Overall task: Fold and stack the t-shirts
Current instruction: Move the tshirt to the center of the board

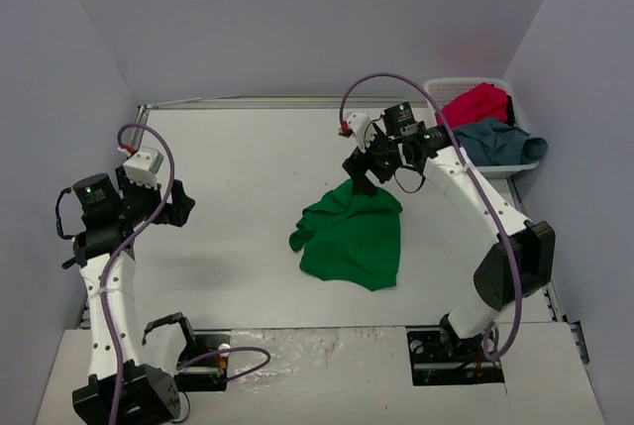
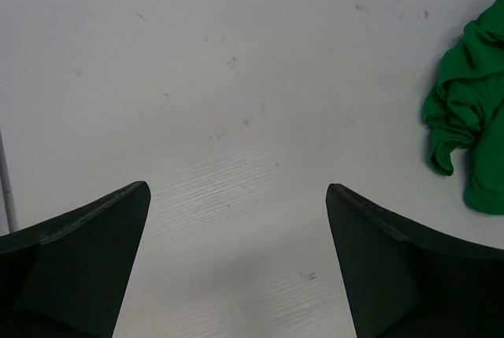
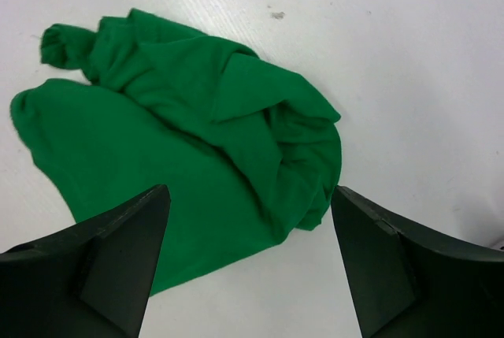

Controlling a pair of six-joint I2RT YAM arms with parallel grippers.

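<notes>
A bright green t-shirt (image 1: 355,237) lies crumpled in a loose heap near the middle of the table (image 1: 248,167). My right gripper (image 1: 362,175) hovers well above the shirt's far edge, open, with nothing between its fingers. In the right wrist view the green t-shirt (image 3: 181,141) fills the space under the open right gripper (image 3: 250,190). My left gripper (image 1: 181,205) stands open over bare table at the left, well away from the cloth. The left wrist view has the open left gripper (image 2: 238,188) and an edge of the green shirt (image 2: 468,117) at far right. A crimson t-shirt (image 1: 475,103) and a grey-blue t-shirt (image 1: 495,138) lie bunched in the basket.
A white lattice basket (image 1: 441,85) stands at the back right corner against the wall. Grey walls close in the table on the left, back and right. A metal rail (image 1: 238,101) runs along the far edge.
</notes>
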